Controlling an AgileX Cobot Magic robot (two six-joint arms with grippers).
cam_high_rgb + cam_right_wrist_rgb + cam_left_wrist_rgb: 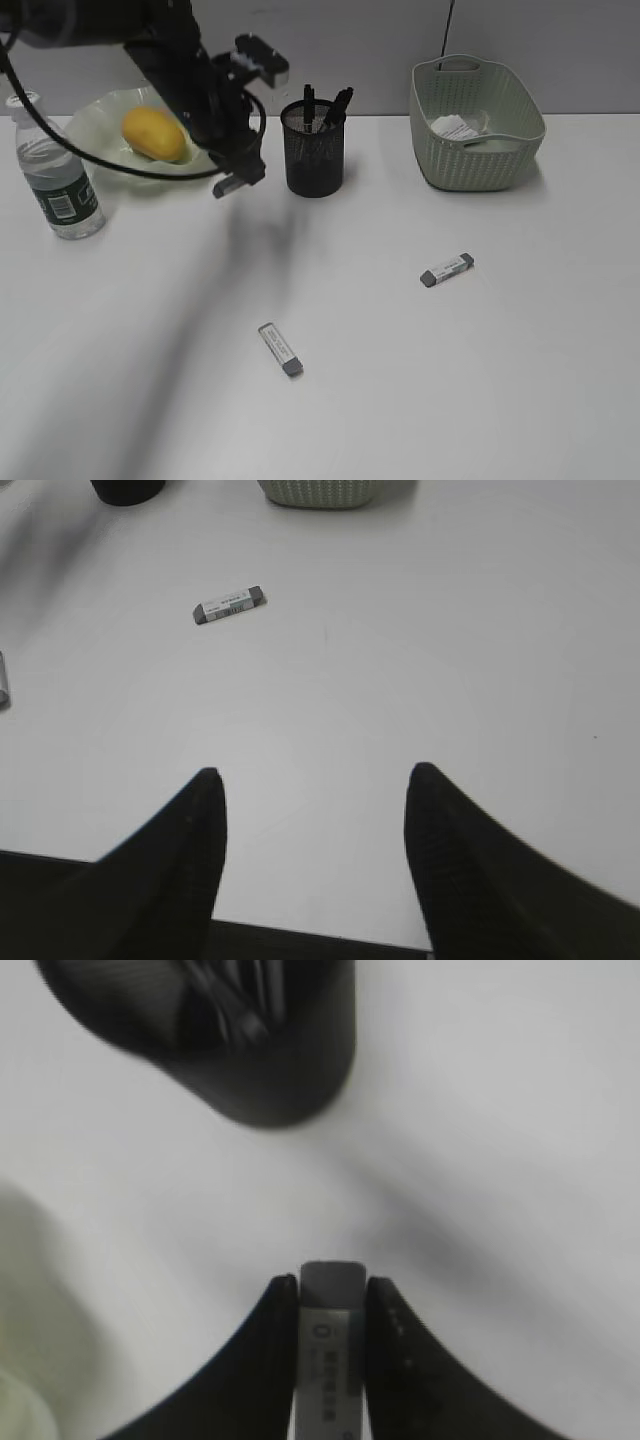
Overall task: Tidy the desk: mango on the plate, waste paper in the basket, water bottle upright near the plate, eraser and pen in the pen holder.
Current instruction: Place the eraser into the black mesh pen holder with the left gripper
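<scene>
Eraser (330, 1355) sits pinched between the left gripper's (331, 1305) jaws, lifted off the desk (400, 400). Just beyond the gripper stands the pen holder (314, 150) with pens (338, 104); to the left of it the mango (154, 134) lies on the plate (90, 120), the bottle (56, 170) upright beside. Two more erasers (447, 270) lie on the desk. Right gripper (313, 790) hangs spread, holding nothing.

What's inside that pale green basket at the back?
Through the open top of the basket, a crumpled ball of white waste paper with grey print shows near the left side. The front wall covers the basket's floor, so anything lying lower cannot be seen.
</scene>
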